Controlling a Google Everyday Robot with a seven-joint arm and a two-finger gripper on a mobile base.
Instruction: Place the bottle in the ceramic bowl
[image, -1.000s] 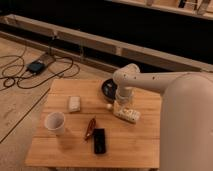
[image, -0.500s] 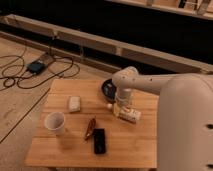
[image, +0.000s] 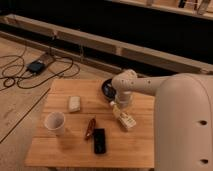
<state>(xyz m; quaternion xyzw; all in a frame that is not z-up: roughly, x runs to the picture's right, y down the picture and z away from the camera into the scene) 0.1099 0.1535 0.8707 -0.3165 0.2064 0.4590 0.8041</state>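
The bottle (image: 125, 120) is small, white and oblong with dark label marks. It lies on its side on the wooden table (image: 65, 150), right of the middle. The ceramic bowl (image: 108, 88) is dark and round and stands near the table's far edge, partly hidden by the arm. My gripper (image: 120, 104) points down from the white arm. It hangs just over the bottle's far-left end, between the bowl and the bottle. The bowl's inside is partly visible.
A white mug (image: 55, 122) stands at the front left. A white squarish block (image: 74, 103) lies left of centre. A reddish-brown object (image: 90, 128) and a black flat device (image: 99, 141) lie near the front. Cables and a dark box (image: 36, 66) lie on the floor to the left.
The gripper has shifted slightly down, over the bottle's end. The bottle has turned, and the other things have not moved.
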